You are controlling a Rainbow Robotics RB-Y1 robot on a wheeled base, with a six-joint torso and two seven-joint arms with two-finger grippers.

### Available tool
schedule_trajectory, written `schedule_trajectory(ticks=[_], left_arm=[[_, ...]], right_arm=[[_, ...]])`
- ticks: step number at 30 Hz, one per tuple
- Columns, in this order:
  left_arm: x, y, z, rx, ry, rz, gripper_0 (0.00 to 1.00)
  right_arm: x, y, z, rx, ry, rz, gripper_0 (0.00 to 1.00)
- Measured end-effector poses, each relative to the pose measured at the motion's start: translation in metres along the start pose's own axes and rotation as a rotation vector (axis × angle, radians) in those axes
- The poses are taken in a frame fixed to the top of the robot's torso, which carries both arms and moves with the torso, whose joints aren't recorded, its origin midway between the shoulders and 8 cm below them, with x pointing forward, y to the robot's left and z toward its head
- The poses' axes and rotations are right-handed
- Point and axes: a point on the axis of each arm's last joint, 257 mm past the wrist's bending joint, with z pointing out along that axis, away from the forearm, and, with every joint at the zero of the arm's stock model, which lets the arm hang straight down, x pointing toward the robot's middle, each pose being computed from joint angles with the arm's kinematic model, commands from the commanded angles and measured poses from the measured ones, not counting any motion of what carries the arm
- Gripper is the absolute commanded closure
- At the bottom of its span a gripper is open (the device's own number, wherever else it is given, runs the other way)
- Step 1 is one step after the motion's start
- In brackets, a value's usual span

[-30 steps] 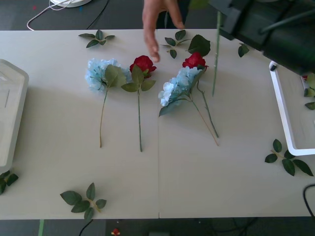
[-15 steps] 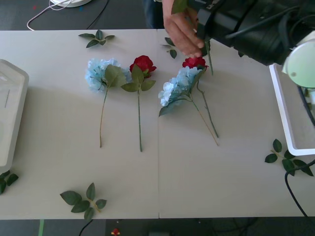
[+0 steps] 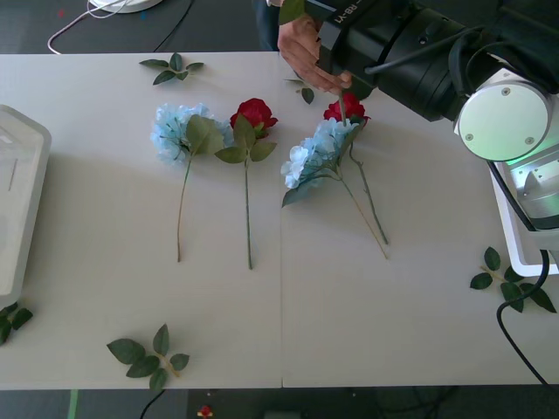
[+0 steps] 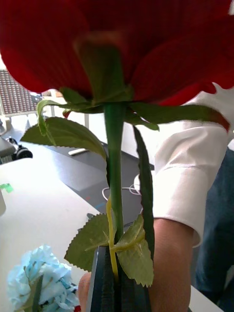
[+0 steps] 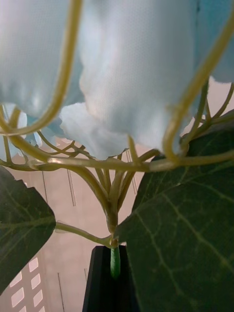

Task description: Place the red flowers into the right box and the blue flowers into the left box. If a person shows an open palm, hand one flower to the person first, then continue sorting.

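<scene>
My right gripper (image 4: 113,275) is shut on the green stem of a red flower (image 4: 117,44), held upright beyond the table's far edge. A person's hand (image 3: 306,51) in a white sleeve closes around that stem just by the gripper. My left gripper (image 5: 113,265) is shut on the stem of a blue flower (image 5: 126,73), with slotted white plastic behind it. On the table lie two red flowers (image 3: 254,113) (image 3: 347,107) and two blue flowers (image 3: 177,131) (image 3: 313,154). The left box (image 3: 19,201) sits at the left edge, the right box (image 3: 505,214) at the right.
Loose green leaf sprigs lie at the far left (image 3: 173,68), near front (image 3: 148,353), front right (image 3: 511,284) and left edge (image 3: 10,319). My black right arm (image 3: 428,52) spans the far right of the table. The near half of the table is mostly empty.
My right arm has swung left along the far edge, carrying the red flower to the person's hand. The hand, earlier spread over the table, now grips the stem.
</scene>
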Motion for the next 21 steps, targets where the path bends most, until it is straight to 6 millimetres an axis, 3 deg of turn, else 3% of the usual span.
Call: schedule_trajectory(ticks=[1, 2, 3, 4, 21], left_arm=[[0.0, 0.0, 0.0, 0.0, 0.0, 0.0, 1.0], [0.0, 0.0, 0.0, 0.0, 0.0, 0.0, 1.0], [0.0, 0.0, 0.0, 0.0, 0.0, 0.0, 1.0], [0.0, 0.0, 0.0, 0.0, 0.0, 0.0, 1.0], [0.0, 0.0, 0.0, 0.0, 0.0, 0.0, 1.0]], right_arm=[[-0.0005, 0.0005, 0.0001, -0.002, -0.002, 0.005, 1.0], [-0.0008, 0.0008, 0.0001, -0.003, -0.003, 0.009, 0.93], [-0.001, 0.001, 0.0001, -0.004, -0.004, 0.013, 0.58], [-0.0013, 0.0014, 0.0001, -0.006, -0.005, 0.017, 0.0], [-0.0063, 0.0037, -0.0002, -0.023, -0.032, 0.109, 0.0]])
